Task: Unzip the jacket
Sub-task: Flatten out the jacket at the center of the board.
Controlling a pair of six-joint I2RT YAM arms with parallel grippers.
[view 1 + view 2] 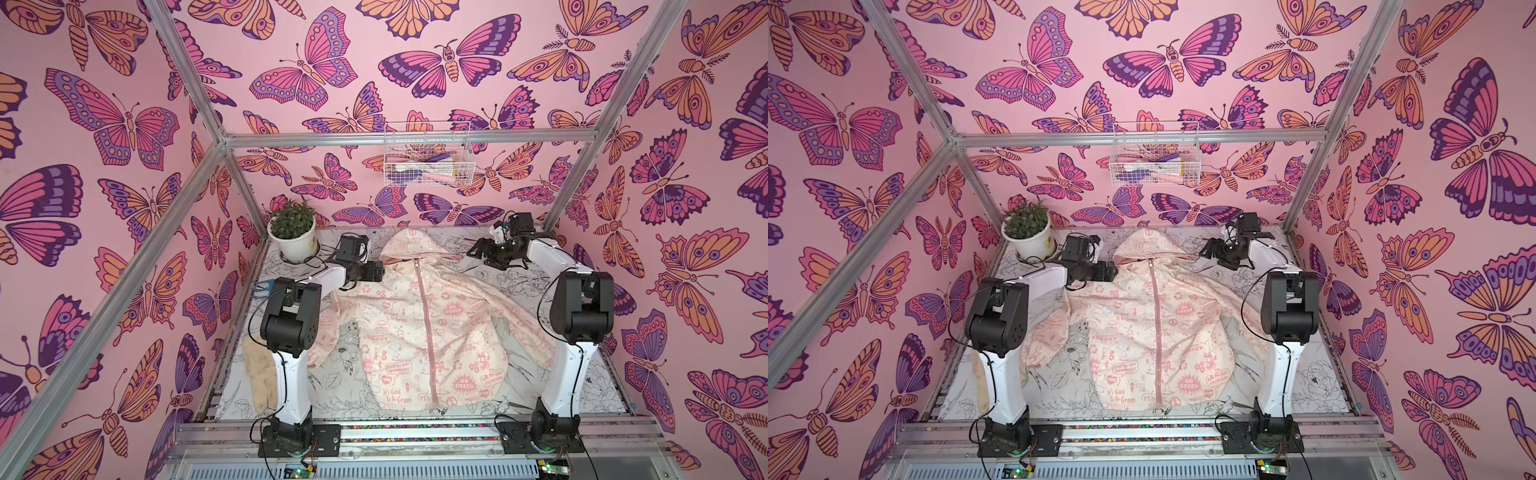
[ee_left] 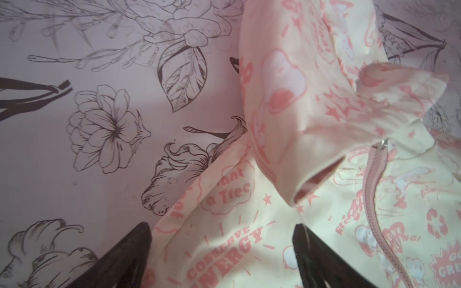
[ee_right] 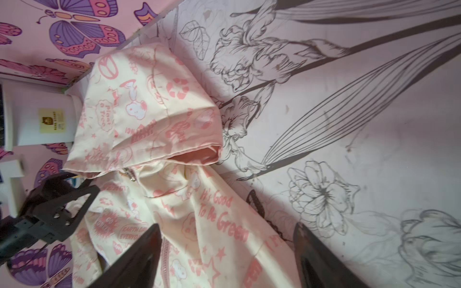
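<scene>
Jacket, in both top views: a small hooded cream jacket printed with pink slogans (image 1: 419,328) lies front up in the middle of the table (image 1: 332,390). Its pink zipper (image 1: 424,316) is closed down to the hem.
Handling, I'd say: light, limp cloth. It will bunch up unless it is pinned near the collar.
Around, in a top view: the white pot with a green plant (image 1: 1030,245) and the beige knit glove (image 1: 259,374) sit off to the side, not in the way.
Left wrist: the black left fingers (image 2: 119,259) are spread and empty over the shoulder edge. The small metal zipper pull (image 2: 381,144) is the spot to pinch, though the hood's loose rim crowds it.
Right wrist: the black right fingers (image 3: 134,259) are spread and hold nothing, above chest and table.
</scene>
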